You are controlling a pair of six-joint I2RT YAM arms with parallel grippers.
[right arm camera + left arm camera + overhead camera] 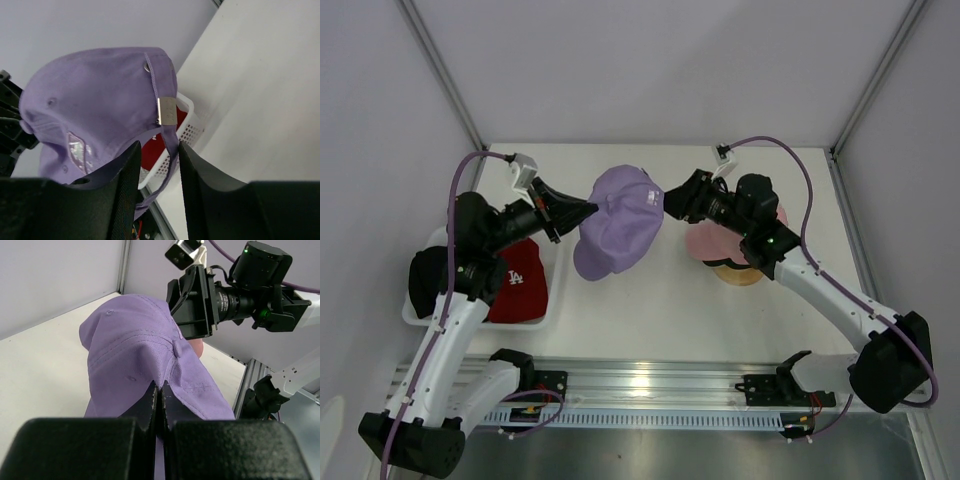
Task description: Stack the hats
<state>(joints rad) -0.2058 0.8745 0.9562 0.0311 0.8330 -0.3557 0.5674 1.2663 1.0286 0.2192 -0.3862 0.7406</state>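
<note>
The lavender cap (615, 225) hangs in the air between my two grippers, above the table's middle. My left gripper (588, 210) is shut on its fabric at the left side; the left wrist view shows the jaws (161, 385) pinched together on the lavender cap (135, 355). My right gripper (665, 200) is at the cap's right edge. In the right wrist view it (159, 146) is open, its jaws straddling the back strap (171, 142) below the metal buckle (166, 110). A pink cap (710, 243) sits on a black cap with a tan brim.
A white mesh basket (558, 285) at the left holds a red cap (520, 285) and a black cap (425, 280). The basket (192, 127) and the red cap (154, 150) also show in the right wrist view. Walls close in at the back and sides.
</note>
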